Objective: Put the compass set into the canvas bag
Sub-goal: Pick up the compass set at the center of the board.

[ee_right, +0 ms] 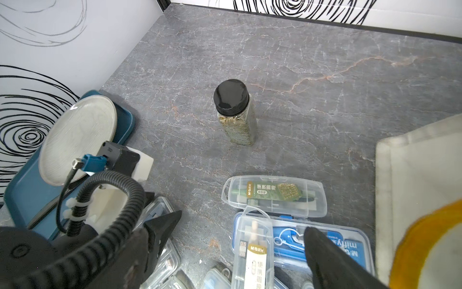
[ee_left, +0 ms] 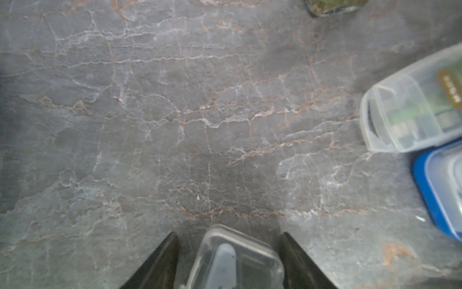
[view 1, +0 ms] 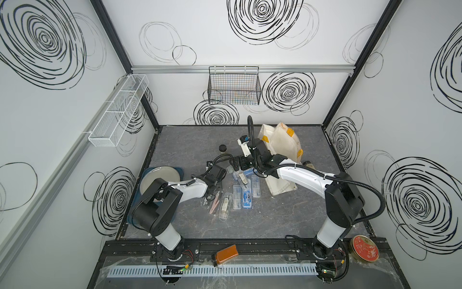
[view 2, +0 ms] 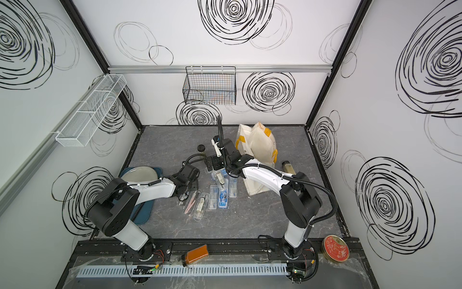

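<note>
Several compass sets in clear and blue plastic cases (view 1: 241, 190) lie in a loose pile mid-table. My left gripper (ee_left: 228, 234) straddles the end of one clear case (ee_left: 235, 262) at the pile's left. One finger (ee_left: 295, 260) meets the case's edge and a narrow gap shows at the other; in a top view that gripper (view 1: 212, 194) is low over the case. My right gripper (ee_right: 242, 225) hangs wide open above the pile's far end, over a labelled clear case (ee_right: 252, 250) and a blue one (ee_right: 332, 247), holding nothing. The cream canvas bag (view 1: 282, 142) with yellow-orange handles lies behind and right of the pile.
A black-lidded spice jar (ee_right: 233, 110) stands left of the bag. A grey plate (view 1: 160, 175) rests on a blue tray (view 1: 133, 217) at the left edge. A small bottle (view 1: 308, 164) lies right of the bag. An orange jar (view 1: 226, 254) and red tin (view 1: 365, 247) sit on the front rail.
</note>
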You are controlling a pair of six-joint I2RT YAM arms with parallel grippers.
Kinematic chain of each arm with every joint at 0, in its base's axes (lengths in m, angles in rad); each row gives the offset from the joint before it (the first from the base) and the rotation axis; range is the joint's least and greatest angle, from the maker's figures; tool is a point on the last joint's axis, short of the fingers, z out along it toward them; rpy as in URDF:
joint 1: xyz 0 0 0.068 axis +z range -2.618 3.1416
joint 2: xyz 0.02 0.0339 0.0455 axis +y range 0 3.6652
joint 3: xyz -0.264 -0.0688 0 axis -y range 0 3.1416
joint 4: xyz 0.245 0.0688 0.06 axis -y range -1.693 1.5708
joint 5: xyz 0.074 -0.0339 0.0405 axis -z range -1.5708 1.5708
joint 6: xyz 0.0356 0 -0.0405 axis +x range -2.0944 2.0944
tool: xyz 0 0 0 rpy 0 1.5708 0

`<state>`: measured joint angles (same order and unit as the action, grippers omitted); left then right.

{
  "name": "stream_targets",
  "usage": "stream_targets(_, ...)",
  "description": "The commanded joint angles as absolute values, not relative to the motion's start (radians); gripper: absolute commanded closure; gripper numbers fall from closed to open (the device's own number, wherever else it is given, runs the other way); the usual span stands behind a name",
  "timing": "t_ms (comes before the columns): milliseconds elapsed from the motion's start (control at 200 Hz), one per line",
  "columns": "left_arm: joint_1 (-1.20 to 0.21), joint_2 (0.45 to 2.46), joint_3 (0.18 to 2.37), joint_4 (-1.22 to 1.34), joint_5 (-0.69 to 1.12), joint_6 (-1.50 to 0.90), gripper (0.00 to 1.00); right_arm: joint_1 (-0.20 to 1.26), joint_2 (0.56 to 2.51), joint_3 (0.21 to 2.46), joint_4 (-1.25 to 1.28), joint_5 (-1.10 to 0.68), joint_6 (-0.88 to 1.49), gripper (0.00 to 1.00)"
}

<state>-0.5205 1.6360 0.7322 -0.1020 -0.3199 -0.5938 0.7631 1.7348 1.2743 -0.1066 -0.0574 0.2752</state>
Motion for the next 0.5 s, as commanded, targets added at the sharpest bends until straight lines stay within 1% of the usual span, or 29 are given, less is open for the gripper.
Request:
stream_targets(0, -0.511, 1.67, 0.736, -0.104, -0.299, -0.609, 0.39, 0.759, 1.75, 1.277, -0.075, -0.075, 0.296, 0.0)
stream_targets(245, -0.492, 1.665, 0.738, -0.084, -0.303, -0.602, 0.5, 0.756, 1.781, 1.296, -0.074, -0.096, 0.29, 0.0)
stream_targets(495, -0.459, 1.618, 0.736, -0.057, -0.331, -0.594, 0.52, 0.757, 1.801, 1.305, -0.063, -0.114, 0.29, 0.0)
